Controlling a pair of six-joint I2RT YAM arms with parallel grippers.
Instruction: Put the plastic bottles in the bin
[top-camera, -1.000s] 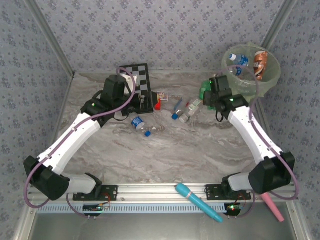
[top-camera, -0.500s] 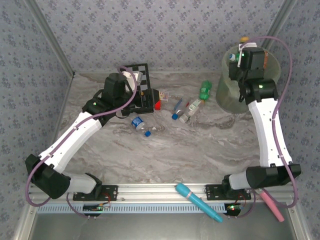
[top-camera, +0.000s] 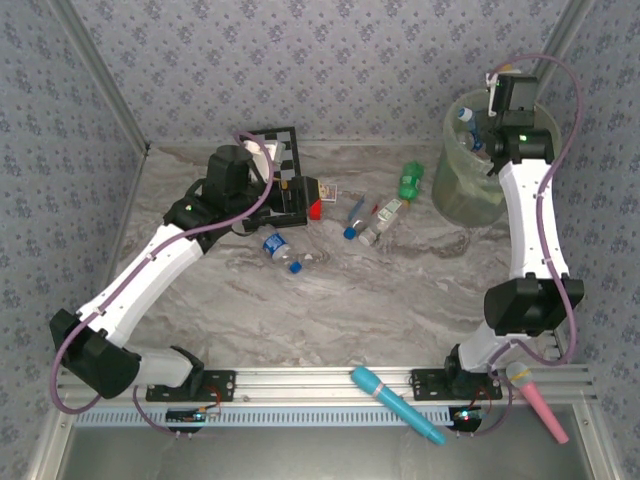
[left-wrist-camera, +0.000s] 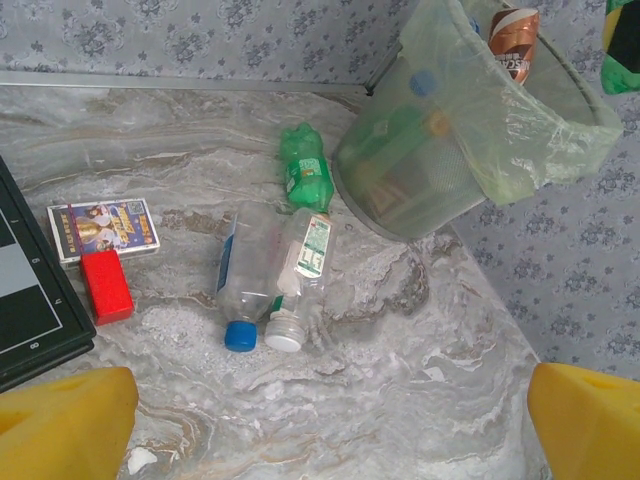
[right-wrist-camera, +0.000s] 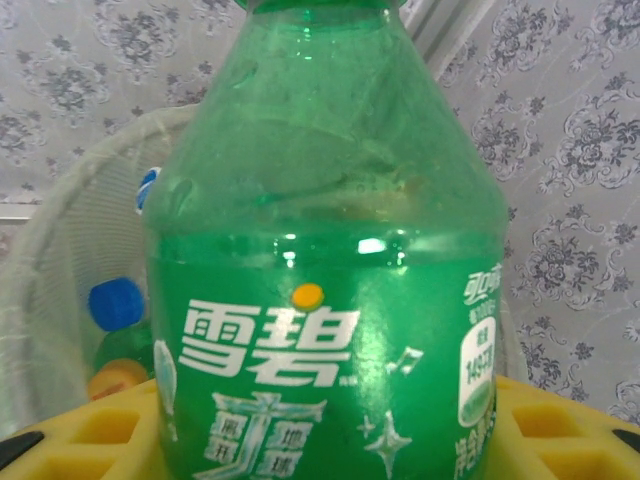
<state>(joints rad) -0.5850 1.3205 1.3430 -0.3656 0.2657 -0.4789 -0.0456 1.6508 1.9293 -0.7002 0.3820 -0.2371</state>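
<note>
Clamping a green bottle (right-wrist-camera: 320, 250), the half-open right gripper (right-wrist-camera: 320, 440) hangs over the bin (top-camera: 465, 195).

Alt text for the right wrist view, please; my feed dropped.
A green soda bottle is gripped between the right gripper's yellow fingers, close to the lens. Behind it on the left is the bin, with a blue cap inside.
</note>
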